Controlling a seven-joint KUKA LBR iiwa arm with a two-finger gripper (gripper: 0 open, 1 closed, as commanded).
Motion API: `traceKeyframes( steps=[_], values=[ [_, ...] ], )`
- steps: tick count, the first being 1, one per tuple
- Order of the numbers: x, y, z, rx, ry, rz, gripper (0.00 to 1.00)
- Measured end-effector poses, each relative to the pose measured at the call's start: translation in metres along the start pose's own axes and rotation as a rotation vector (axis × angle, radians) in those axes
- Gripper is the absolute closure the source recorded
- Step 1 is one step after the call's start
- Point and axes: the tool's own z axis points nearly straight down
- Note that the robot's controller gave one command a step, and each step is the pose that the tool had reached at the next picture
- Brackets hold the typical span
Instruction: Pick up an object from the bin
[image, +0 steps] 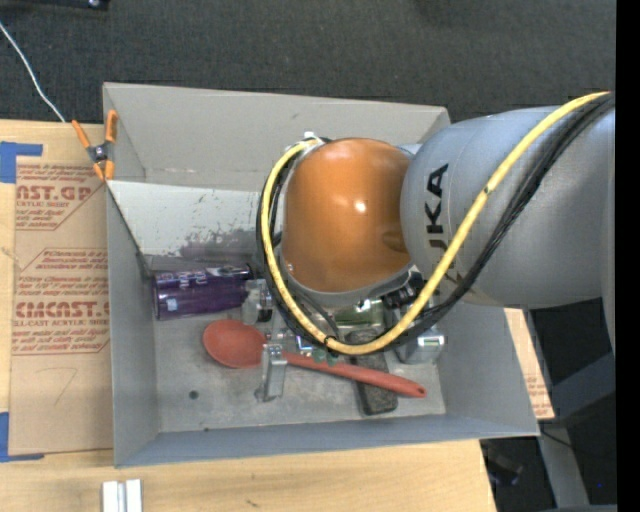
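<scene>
A red spoon (235, 343) lies on the bin floor, its bowl to the left and its long handle running right toward the front wall. My gripper (266, 338) hangs below the orange dome, low over the spoon's neck. It is open, with one grey finger (269, 374) on the near side of the handle and the other on the far side by the can. A purple can (200, 290) lies on its side just left of the gripper, against the back slope. A dark flat object (378, 400) lies under the spoon's handle end.
The arm and its dome cover the right half of the bin. Bare floor shows at the front left, below the spoon's bowl. The bin's sloped walls close in on the left and back.
</scene>
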Motion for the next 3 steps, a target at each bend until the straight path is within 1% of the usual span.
traceKeyframes(
  steps=[1, 2, 3],
  values=[
    [-0.002, -0.001, -0.005, -0.002, -0.008, 0.003, 0.0],
    [-0.058, -0.028, 0.162, 0.0, 0.014, 0.096, 0.0],
    [-0.048, -0.033, 0.159, -0.006, -0.006, 0.124, 0.0]
  ],
)
